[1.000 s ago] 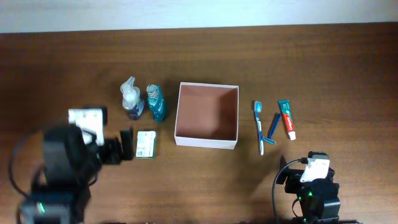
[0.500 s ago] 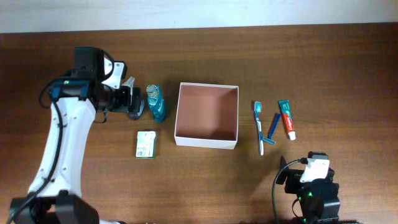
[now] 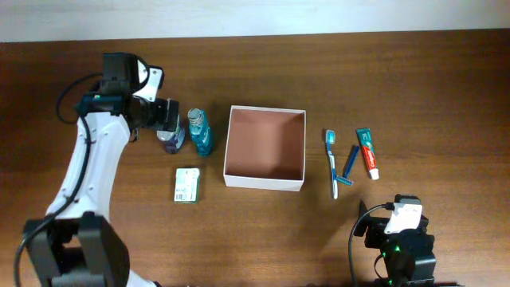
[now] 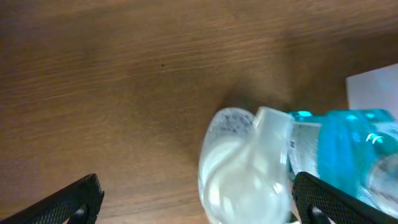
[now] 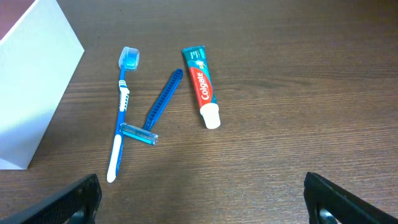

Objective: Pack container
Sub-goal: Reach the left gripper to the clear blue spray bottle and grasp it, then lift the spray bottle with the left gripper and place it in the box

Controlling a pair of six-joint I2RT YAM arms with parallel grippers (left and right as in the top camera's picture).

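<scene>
The container [image 3: 265, 174], a square shallow white-walled box with a pinkish-brown inside, stands open at the table's middle; its white wall shows in the right wrist view [image 5: 34, 93]. My left gripper [image 3: 169, 119] is open, its fingers either side of the clear pump bottle [image 3: 170, 142], which shows low in the left wrist view [image 4: 245, 165]. A teal bottle [image 3: 200, 133] stands right beside it [image 4: 348, 146]. A toothbrush [image 5: 121, 112], a blue razor [image 5: 158, 106] and a toothpaste tube [image 5: 202, 90] lie right of the container. My right gripper [image 5: 199, 205] is open and empty near the front edge.
A small green-and-white carton [image 3: 187, 184] lies in front of the bottles, left of the container. The right arm's base [image 3: 401, 239] sits at the front right. A pale wall runs along the table's far edge.
My left arm has swung from the front left up to the pump bottle and closed in on it, its open fingers now around it. The right arm has not moved.
</scene>
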